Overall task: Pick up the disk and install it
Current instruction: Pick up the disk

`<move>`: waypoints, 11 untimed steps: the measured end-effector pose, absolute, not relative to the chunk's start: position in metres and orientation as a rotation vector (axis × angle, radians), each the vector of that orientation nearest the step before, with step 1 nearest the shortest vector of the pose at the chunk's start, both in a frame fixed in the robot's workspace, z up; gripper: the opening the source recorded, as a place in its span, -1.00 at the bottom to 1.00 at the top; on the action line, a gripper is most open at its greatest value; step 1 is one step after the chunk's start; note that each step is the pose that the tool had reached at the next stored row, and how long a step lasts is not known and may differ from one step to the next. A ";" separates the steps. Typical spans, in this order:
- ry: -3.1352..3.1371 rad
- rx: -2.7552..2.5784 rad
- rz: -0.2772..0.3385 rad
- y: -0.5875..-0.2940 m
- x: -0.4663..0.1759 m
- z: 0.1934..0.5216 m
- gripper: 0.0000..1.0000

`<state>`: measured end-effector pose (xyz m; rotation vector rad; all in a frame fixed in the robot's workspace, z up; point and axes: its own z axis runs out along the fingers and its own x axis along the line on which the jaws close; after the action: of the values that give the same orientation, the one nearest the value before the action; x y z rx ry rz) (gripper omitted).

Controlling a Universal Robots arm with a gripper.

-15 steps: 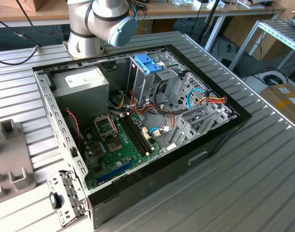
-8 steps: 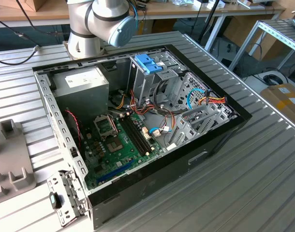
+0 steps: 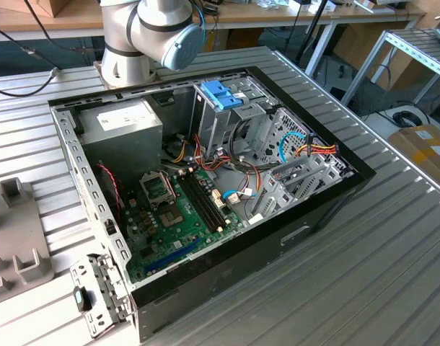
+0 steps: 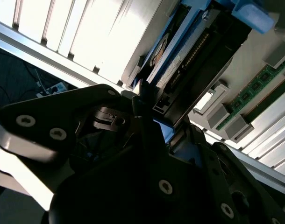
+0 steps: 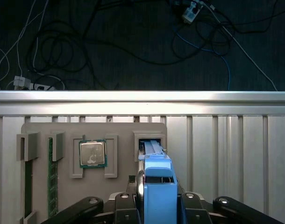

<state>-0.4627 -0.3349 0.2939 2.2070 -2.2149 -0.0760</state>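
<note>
**A:** Disk position?

**B:** The disk [image 5: 156, 186] stands on edge in a slot of the grey holder tray [image 5: 119, 128], with its light blue frame toward the wrist. The second wrist view shows it edge-on [image 4: 180, 58]. A processor chip [image 5: 92, 154] and a memory stick [image 5: 52, 177] sit in other pockets of the same tray.

**A:** Tool?

**B:** The tool [image 5: 159, 207] is down over the disk and straddles the blue frame. It sits very close on both sides, but I cannot tell whether it is clamped on or only placed around it.

**A:** Lifted yet?

**B:** No sign of that. The disk's far end is seated in the slot. My judgement is that the pick is at the grasp stage and not yet finished.

**A:** And the install?

**B:** Nothing done there. In the exterior view the computer case [image 3: 299, 231] lies open on the ribbed desk [image 3: 393, 274]. The tray is off to the exterior view's left, apart from the case. The drive cage [image 3: 221, 119] stands inside the case. Lifting the disk, carrying it over and seating it are all left to do.
</note>
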 end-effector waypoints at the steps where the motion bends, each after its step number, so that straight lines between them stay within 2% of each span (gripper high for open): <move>1: -2.215 2.207 -0.076 -0.335 -0.463 0.295 -0.26; 11: -2.215 2.207 -0.076 -0.333 -0.463 0.299 -0.26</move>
<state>-0.4627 -0.3331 0.2992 2.2070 -2.2148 -0.0760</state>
